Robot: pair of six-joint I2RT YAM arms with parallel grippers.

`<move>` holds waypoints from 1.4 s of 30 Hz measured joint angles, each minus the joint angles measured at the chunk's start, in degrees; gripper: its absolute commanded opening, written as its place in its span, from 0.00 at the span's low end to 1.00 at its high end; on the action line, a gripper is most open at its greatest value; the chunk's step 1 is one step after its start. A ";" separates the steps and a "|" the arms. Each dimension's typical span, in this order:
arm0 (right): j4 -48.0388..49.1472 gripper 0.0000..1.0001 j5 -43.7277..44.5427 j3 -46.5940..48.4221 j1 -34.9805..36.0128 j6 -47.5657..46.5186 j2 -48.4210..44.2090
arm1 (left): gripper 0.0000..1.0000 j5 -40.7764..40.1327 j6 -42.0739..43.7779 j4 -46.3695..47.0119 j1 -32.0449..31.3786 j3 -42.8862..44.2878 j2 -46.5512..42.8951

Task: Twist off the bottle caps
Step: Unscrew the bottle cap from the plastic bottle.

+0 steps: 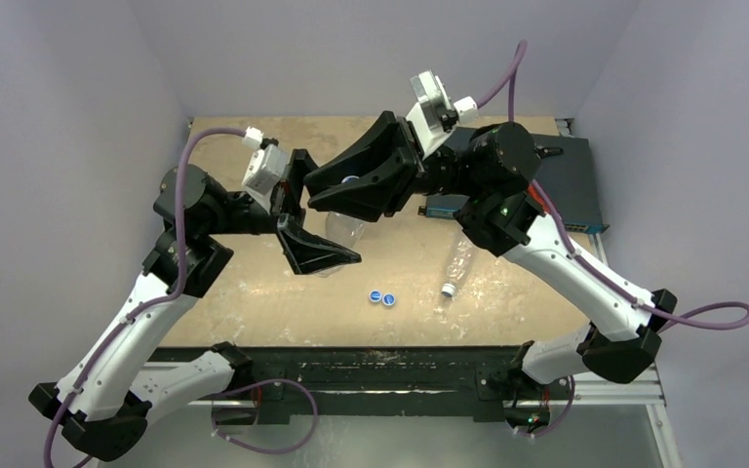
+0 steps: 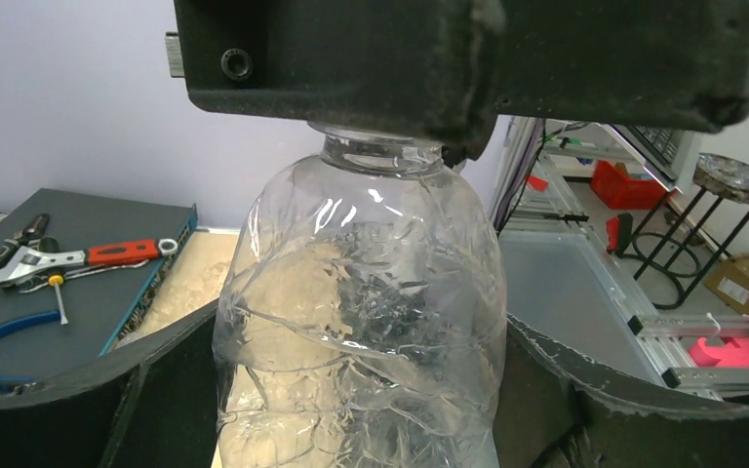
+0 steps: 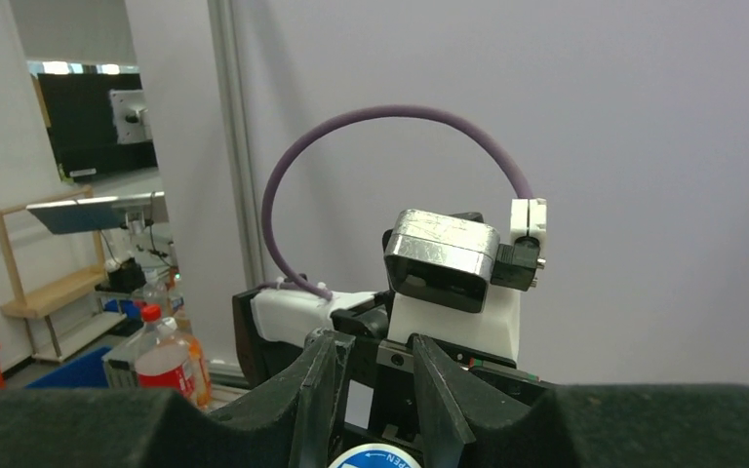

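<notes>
My left gripper (image 1: 336, 226) is shut on a clear crinkled unlabelled bottle (image 1: 343, 234) and holds it above the table. In the left wrist view the bottle (image 2: 361, 322) fills the gap between my left gripper's fingers (image 2: 107, 400). My right gripper (image 1: 356, 190) is closed round the top of this bottle and hides its cap in that view (image 2: 468, 58). In the right wrist view the blue cap (image 3: 375, 456) sits between the right fingers (image 3: 327, 400). Two loose blue caps (image 1: 381, 297) lie on the table. A second clear bottle (image 1: 458, 258) lies on its side with a blue and white cap (image 1: 446, 290).
A dark blue box (image 1: 571, 180) stands at the table's back right; it shows in the left wrist view (image 2: 78, 283) with a wrench and pliers on it. The wooden table top (image 1: 254, 302) is walled by grey panels on the left, back and right.
</notes>
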 measured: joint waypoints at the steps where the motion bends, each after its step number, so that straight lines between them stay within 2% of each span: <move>1: -0.37 0.00 -0.57 0.13 0.00 -0.15 0.00 | 0.00 0.37 0.00 -0.09 0.00 -0.02 0.00; 2: -0.98 0.06 -1.18 0.39 0.02 -0.59 0.00 | 0.00 0.66 0.02 -0.17 -0.02 -0.02 0.00; 5: -5.03 0.58 -0.66 1.55 0.22 -2.99 -0.24 | 0.00 0.74 0.87 -0.98 -0.04 -0.02 -0.02; 7: -8.59 0.85 1.75 1.64 0.37 -4.50 -0.96 | 0.00 0.15 2.99 -2.75 -0.04 0.04 -0.09; 8: -10.54 0.94 3.76 1.62 0.50 -5.38 -1.49 | 0.00 -0.35 4.11 -3.76 -0.04 0.07 -0.07; 10: -13.70 0.99 8.52 1.31 0.66 -7.08 -3.04 | 0.00 -2.27 6.67 -6.21 -0.09 0.20 -0.09; 15: -17.68 0.99 21.31 0.66 0.68 -9.05 -7.89 | 0.00 -10.51 13.55 -10.84 -0.09 0.31 -0.39; 20: -20.61 0.88 34.75 1.38 1.64 -9.07 -10.27 | 0.00 -19.58 19.45 -13.44 -0.09 0.31 -0.87; 25: -24.94 0.78 45.55 4.17 2.86 -8.83 -7.19 | 0.00 -27.71 22.34 -13.64 -0.09 0.31 -1.07; 30: -27.39 0.65 49.75 4.50 3.15 -8.22 -3.34 | 0.00 -32.30 23.08 -13.64 -0.09 0.31 -1.05; 38: -27.82 0.47 50.31 4.50 3.65 -6.75 -0.72 | 0.00 -34.86 23.56 -13.64 -0.09 0.31 -1.05; 42: -27.04 0.35 50.29 4.57 3.67 -6.21 -0.72 | 0.00 -35.47 23.91 -13.64 -0.09 0.31 -1.05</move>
